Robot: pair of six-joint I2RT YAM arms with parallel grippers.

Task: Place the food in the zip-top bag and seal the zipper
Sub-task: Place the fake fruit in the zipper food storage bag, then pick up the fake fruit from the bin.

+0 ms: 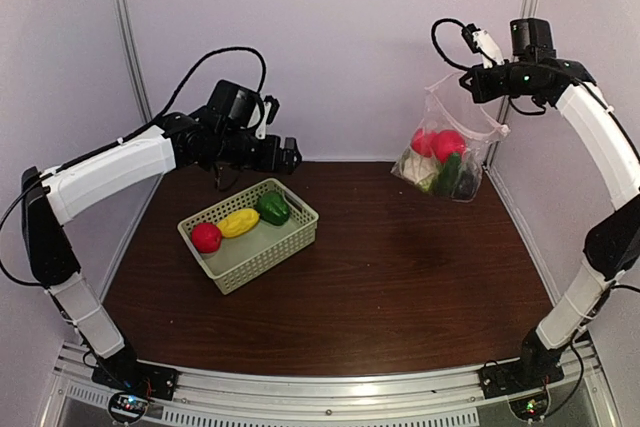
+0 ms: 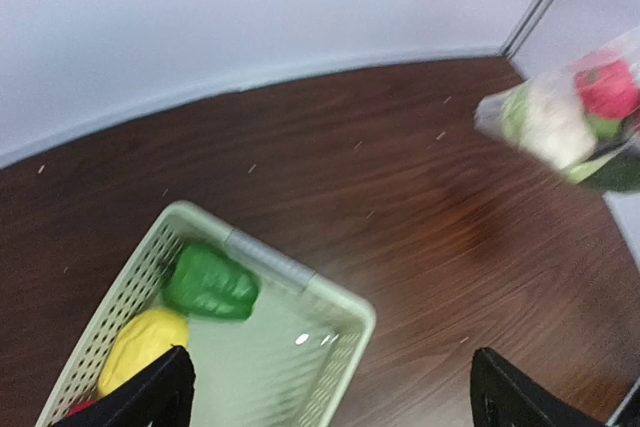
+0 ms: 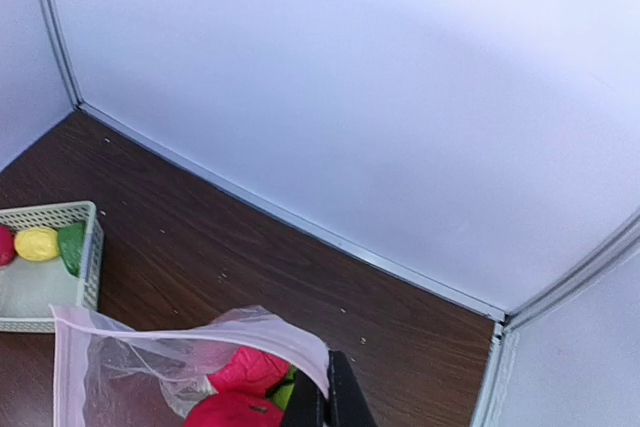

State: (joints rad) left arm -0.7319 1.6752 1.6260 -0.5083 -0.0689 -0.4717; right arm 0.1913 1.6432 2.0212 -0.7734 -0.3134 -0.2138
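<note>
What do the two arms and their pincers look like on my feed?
Both arms have white shells on long links and black joints. The left arm has a black cable looping above its wrist; the right arm shows a small green light near its wrist. The left pincer and right pincer are black.

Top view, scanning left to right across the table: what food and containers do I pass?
Red fruit → yellow piece → green piece, all three in the basket → zip-top bag, far right.
</note>
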